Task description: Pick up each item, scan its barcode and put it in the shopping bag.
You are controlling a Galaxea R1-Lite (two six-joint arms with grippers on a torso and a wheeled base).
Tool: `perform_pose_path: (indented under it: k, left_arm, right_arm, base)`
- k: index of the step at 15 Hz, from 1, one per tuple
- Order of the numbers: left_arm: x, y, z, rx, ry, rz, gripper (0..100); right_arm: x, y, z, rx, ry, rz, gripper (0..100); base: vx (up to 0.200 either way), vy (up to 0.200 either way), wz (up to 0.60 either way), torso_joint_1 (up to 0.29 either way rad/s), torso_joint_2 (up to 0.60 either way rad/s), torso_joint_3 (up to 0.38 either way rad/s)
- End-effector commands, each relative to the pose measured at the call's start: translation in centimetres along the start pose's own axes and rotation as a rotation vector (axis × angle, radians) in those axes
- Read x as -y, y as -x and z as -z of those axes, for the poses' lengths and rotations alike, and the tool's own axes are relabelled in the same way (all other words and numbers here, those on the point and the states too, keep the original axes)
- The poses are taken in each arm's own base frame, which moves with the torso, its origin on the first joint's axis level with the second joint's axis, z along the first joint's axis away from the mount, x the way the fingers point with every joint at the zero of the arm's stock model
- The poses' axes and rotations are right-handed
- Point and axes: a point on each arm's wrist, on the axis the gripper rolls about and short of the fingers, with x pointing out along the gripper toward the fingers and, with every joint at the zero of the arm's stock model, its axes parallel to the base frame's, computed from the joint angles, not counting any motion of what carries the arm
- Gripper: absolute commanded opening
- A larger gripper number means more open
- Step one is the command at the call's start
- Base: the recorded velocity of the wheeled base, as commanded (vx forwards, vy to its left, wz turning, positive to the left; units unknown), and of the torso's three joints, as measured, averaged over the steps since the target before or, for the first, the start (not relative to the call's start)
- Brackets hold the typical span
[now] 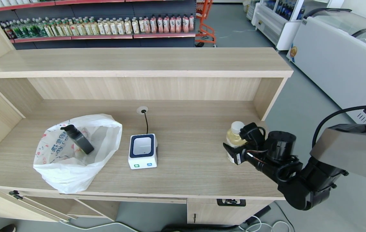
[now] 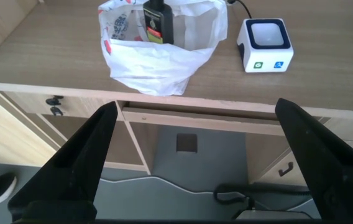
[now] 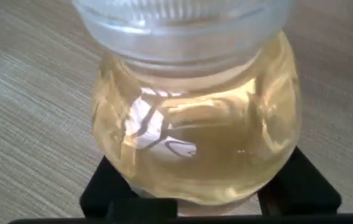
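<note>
Drink bottle [image 1: 235, 137] grabbed, not scanned yet
It's clamped upright by the right gripper [image 1: 237, 152], well right of the scanner [image 1: 142, 150], ready to be lifted over.

**Shop surroundings beyond the desk**

The pale wooden desk [image 1: 196, 135] has a raised back ledge [image 1: 138, 61]. Behind it, a store shelf [image 1: 99, 37] carries rows of drink bottles [image 1: 105, 26]. An orange trolley [image 1: 206, 25] and white chest freezers [image 1: 337, 54] stand rightward.

bag [image 1: 70, 174] left of scanner [image 1: 142, 150], bottle [image 1: 235, 137] right
</note>
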Motion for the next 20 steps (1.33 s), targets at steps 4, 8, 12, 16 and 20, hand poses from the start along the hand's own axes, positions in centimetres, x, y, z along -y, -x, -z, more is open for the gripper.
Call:
perform_pose_path:
  k: [4,8,12,16,20]
  left_arm:
    - [0.0,0.0,0.0,0.001,0.0,0.0,100]
    - [0.0,0.0,0.0,0.001,0.0,0.0,100]
    - [0.0,0.0,0.0,0.001,0.0,0.0,100]
    - [0.0,0.0,0.0,0.001,0.0,0.0,100]
    - [0.0,0.0,0.0,0.001,0.0,-0.001,100]
  right_arm:
    - [0.0,0.6,0.1,-0.002,0.04,0.0,0]
    - [0.5,1.8,-3.3,0.083,-0.06,-0.058,0]
    - [-0.2,6.4,-8.3,0.118,-0.292,-0.309,0]
    - [-3.7,9.1,-8.8,0.099,-0.365,-0.44,0]
    - [-5.0,10.7,-10.7,0.095,-0.403,-0.512,0]
  base:
    - [0.0,0.0,0.0,0.0,0.0,0.0]
    - [0.0,0.0,0.0,0.0,0.0,0.0]
    - [0.0,0.0,0.0,0.0,0.0,0.0]
    - [0.0,0.0,0.0,0.0,0.0,0.0]
    - [0.0,0.0,0.0,0.0,0.0,0.0]
